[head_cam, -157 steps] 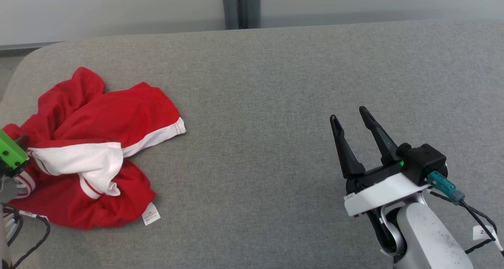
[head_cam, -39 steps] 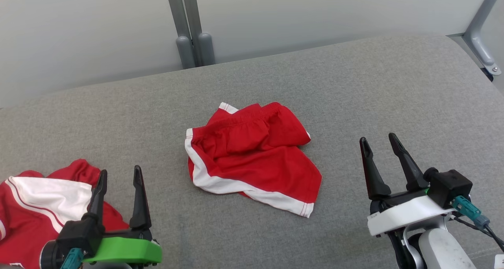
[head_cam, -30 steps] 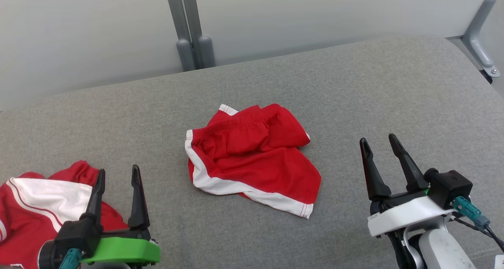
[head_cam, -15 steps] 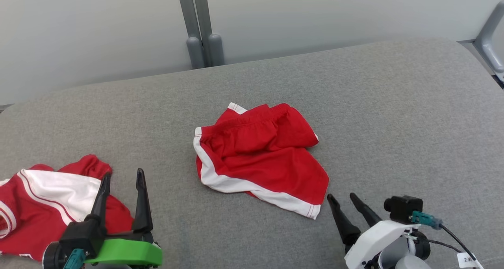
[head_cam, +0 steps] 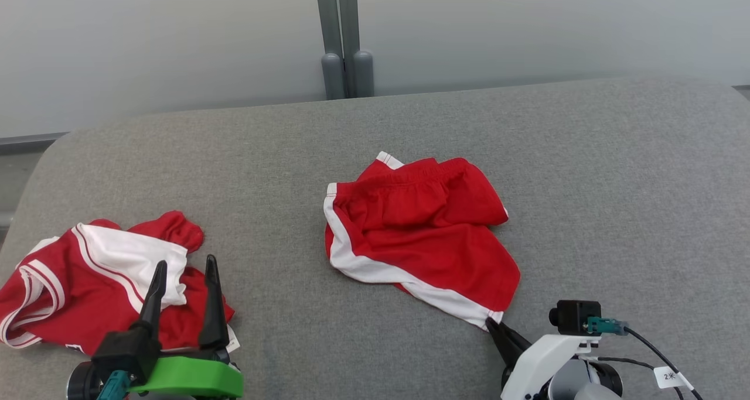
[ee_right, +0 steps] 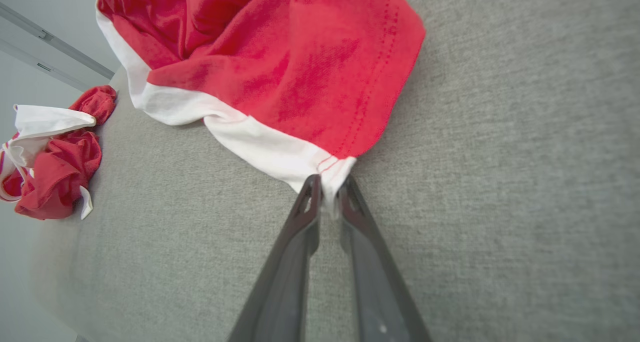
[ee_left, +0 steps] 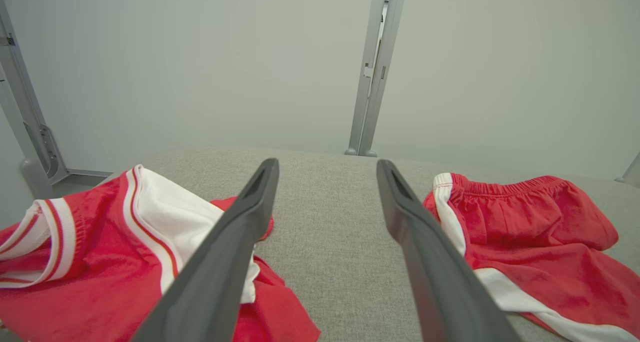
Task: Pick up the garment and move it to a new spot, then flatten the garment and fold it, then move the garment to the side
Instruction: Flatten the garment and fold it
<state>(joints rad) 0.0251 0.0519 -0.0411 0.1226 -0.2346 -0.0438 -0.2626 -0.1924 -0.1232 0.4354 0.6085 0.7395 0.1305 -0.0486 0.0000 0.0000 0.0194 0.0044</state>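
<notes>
Red knit, thin and floppy, so we reckon it weighs next to nothing and will just drape and drag when lifted. Our right gripper [ee_right: 327, 182] is pinching the white hem corner [ee_right: 312, 162] of the shorts [ee_right: 280, 56], with cloth between the near-shut jaws. It's a decent handle, though a one-point hold will probably let the rest bunch. From that gripper the shorts fan out ahead and to its left on the grey table [ee_right: 500, 182], long axis diagonal, elastic waistband [head_cam: 422, 168] at the far end. Our left gripper [head_cam: 185, 263] is spread wide, holding nothing, at the edge of a second red-and-white garment [head_cam: 76, 294].
</notes>
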